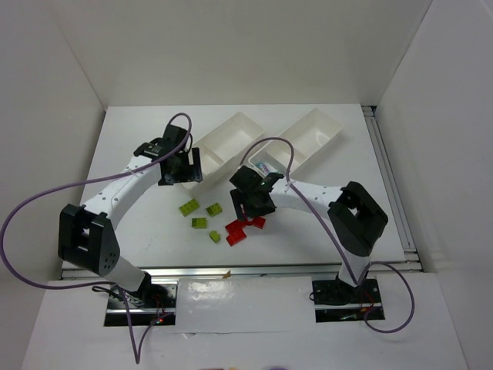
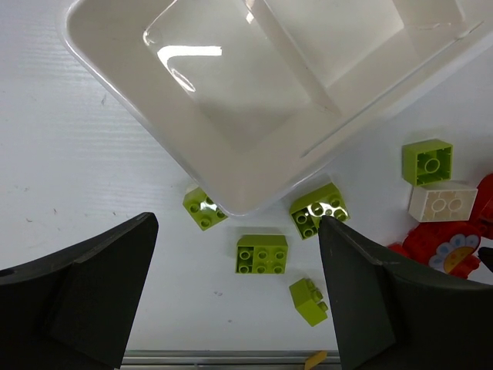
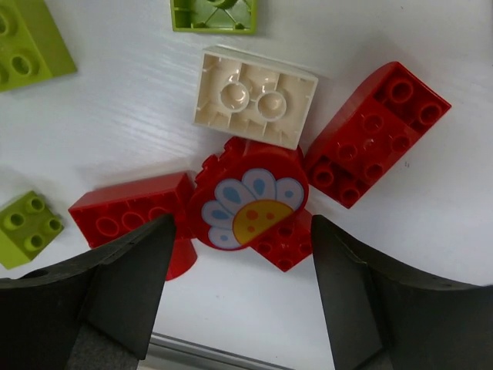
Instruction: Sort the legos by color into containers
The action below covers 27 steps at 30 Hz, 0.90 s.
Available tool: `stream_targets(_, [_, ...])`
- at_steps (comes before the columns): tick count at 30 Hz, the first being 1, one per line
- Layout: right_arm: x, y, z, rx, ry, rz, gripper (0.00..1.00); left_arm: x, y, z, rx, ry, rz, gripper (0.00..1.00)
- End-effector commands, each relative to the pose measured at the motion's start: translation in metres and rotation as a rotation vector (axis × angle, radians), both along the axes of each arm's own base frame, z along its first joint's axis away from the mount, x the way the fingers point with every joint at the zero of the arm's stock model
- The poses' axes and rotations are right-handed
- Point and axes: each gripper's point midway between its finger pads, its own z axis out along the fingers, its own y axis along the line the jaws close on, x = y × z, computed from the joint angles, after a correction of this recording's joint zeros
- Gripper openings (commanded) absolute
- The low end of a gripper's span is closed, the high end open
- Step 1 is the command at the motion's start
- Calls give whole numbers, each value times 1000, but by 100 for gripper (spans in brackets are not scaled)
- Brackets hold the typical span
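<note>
**Left hand (image 2: 237, 231) and right hand (image 3: 240, 231) both spread, bricks loose on the worktop**

The left hand's fingers (image 2: 92, 301) stand wide apart with nothing between them, above the near corner of the left tray (image 2: 92, 46). What shows of that tray's two compartments is bare white, and its divider (image 2: 296, 65) crosses the upper middle of the frame. In the top view the two trays lie side by side, long axes running from lower left to upper right. The right tray (image 1: 320, 127) holds a cyan piece (image 1: 266, 165) in its lower-left compartment, partly hidden by the arm.

Four lime green bricks (image 2: 262, 253) lie on the worktop (image 1: 300, 250) around the left tray's corner, three studs-up and the nearest one on its side. An upturned lime brick (image 2: 427, 161) sits at the right of the frame, just above a beige brick (image 2: 443, 202).

The right hand is also spread and empty, over a round red piece (image 3: 250, 199) printed with a daisy — white petals, yellow centre. The beige brick lies hollow side up against the round piece's upper edge. One red brick (image 3: 375, 132) slants from lower left to upper right; another red brick (image 3: 131, 216) lies nearly level at the left.
</note>
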Motion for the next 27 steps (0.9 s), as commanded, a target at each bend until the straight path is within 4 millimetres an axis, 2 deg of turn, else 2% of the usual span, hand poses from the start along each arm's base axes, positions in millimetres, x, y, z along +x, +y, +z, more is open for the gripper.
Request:
stream_targets(1, [14,19,7,36,-38,1,78,9,-5,5,-3,-14,-28,96])
stream_targets(2, [14,18,2,22,-31,9,76,9,-5,5,-3,-14,-28,96])
stream_targets(9, [22,20,0,8,-54,-3,65,11,-7,1,2,-2,-48,96])
stream_targets(16, [29,23,-6,-11,-62,-10,67,10,-10,-2,-11,12,-57,96])
stream_targets(19, [32,20,-5,-24,-77,-19,58,12,-11,-2,-11,12,-57,96])
stream_targets(21, [35,21,11,2,-110,-25,51,14,-12,1,-13,3,-57,96])
stream_targets(27, [38,12,55,17,-179,-39,50,17,-13,1,-13,3,-57,96])
